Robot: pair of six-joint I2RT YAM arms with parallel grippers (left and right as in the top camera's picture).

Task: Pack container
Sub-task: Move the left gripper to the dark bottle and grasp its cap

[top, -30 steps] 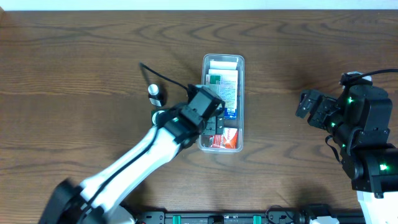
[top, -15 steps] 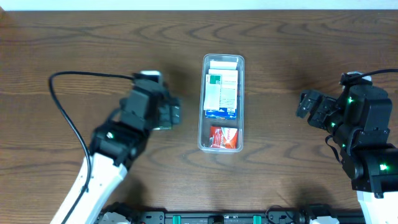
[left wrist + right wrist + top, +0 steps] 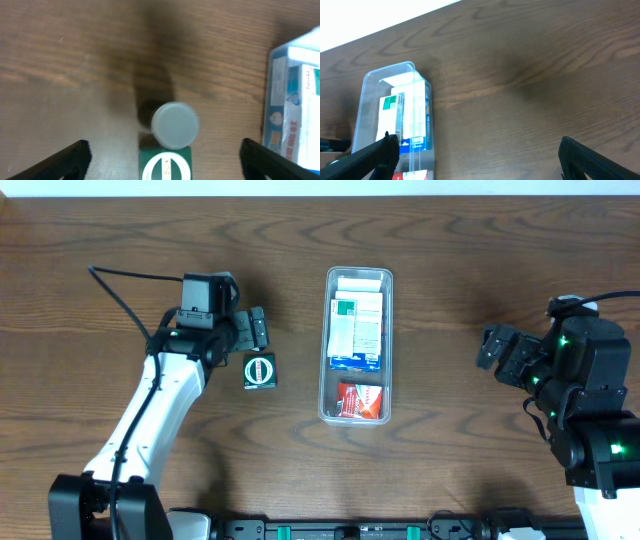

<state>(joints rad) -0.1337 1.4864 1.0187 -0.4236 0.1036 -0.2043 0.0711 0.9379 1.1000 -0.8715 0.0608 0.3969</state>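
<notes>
Clear plastic container (image 3: 325,392) sits mid-desk (image 3: 450,260), part filled; the left hand (image 3: 252,330) has pulled out, released and empty, now over a grey-capped bottle (image 3: 175,125) and green box (image 3: 260,370), likely next in. Right hand (image 3: 495,350) waits, also released

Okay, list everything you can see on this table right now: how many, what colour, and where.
container: one, clear plastic, table centre
white box: one, container's far end
green-and-white box: one, blue lower edge, container's middle
red box: one, container's near end
green box: one, dark green, white round mark, left of container
bottle: one, pale grey cap, next to green box
table: one, dark brown wood
left gripper: open, above bottle
right gripper: open, right of container
</notes>
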